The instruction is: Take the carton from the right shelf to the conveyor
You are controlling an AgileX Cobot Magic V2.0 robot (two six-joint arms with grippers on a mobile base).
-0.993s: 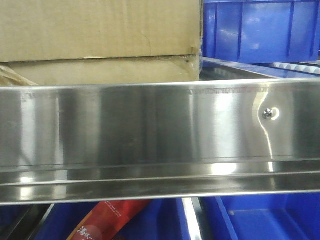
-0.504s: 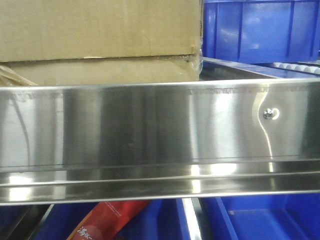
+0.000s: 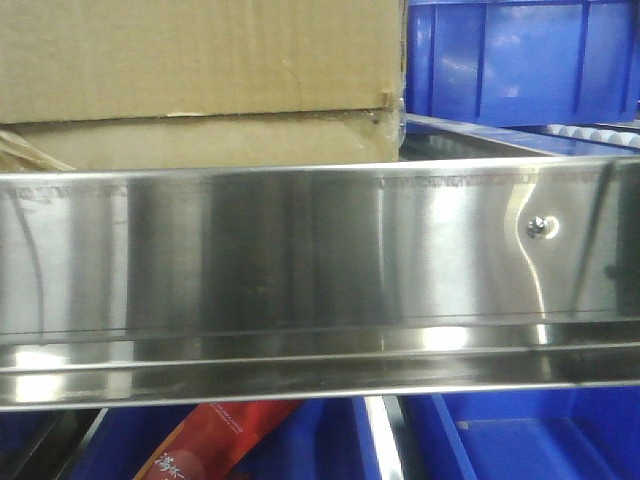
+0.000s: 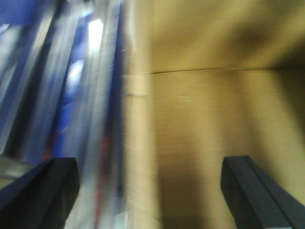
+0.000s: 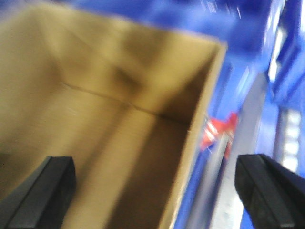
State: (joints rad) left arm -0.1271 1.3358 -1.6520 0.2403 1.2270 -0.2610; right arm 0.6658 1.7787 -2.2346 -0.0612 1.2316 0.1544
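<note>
Reach step. Left tool (image 4: 147, 191) and right tool (image 5: 157, 191) both spread apart, empty, facing large brown corrugated cardboard carton (image 3: 200, 70) at 12 o'clock behind shiny stainless-steel shelf rail (image 3: 300, 260). Next: press carton sides, lift clear.

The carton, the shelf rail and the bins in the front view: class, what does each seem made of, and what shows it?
Carton: matte brown cardboard, probably corrugated; creased, frayed edges.
Shelf rail: brushed shiny metal, likely stainless steel; streaky reflections, one screw.
Bins: glossy blue plastic, seemingly moulded; ribbed walls.
</note>
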